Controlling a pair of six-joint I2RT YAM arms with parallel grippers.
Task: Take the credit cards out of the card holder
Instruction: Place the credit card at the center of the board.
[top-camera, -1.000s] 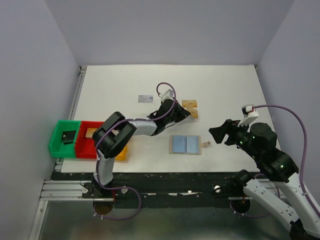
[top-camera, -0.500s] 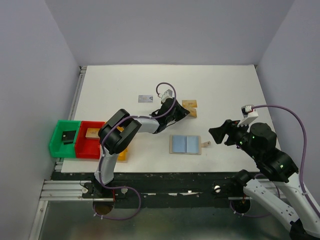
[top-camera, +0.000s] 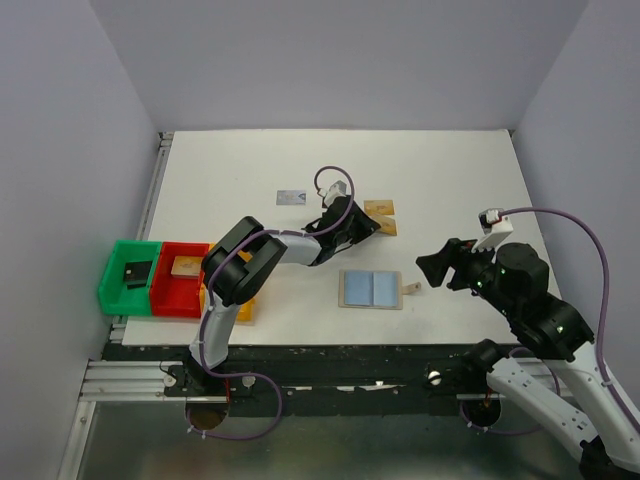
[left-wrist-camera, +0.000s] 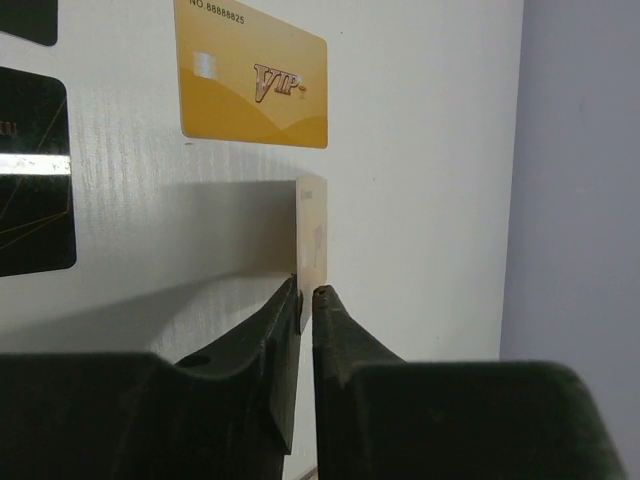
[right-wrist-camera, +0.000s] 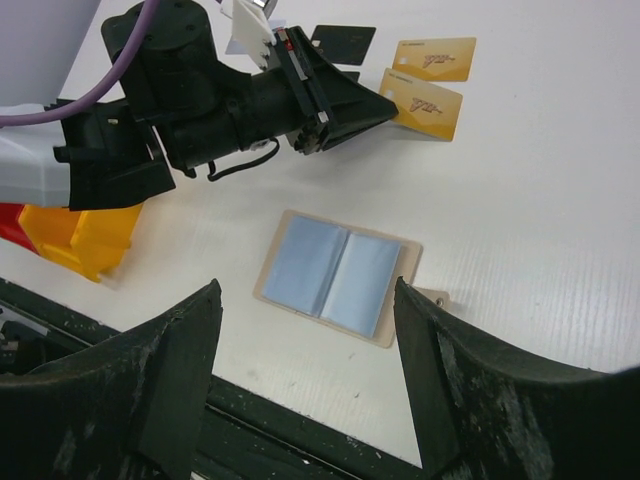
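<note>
Narrowed to a thin slit at the left gripper (left-wrist-camera: 308, 296), around the near end of a gold-orange credit card (left-wrist-camera: 312, 228); cannot tell whether pinched or loose. Seen almost edge-on, long axis running straight out from the tips. Just beyond, flat: a second gold card (left-wrist-camera: 250, 78); leftward, black cards (left-wrist-camera: 30, 170). Spread wide at the right gripper (right-wrist-camera: 305, 288), above the card holder (right-wrist-camera: 335, 272), laid open, blue-grey inside up.

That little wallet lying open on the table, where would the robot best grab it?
Probably by the small tan tab jutting past its right edge, approached from the right. The card holder lies open and flat on the table, so its panels offer nothing to pinch, while the tab sticks out alone and the open right hand hangs nearest that side.
</note>
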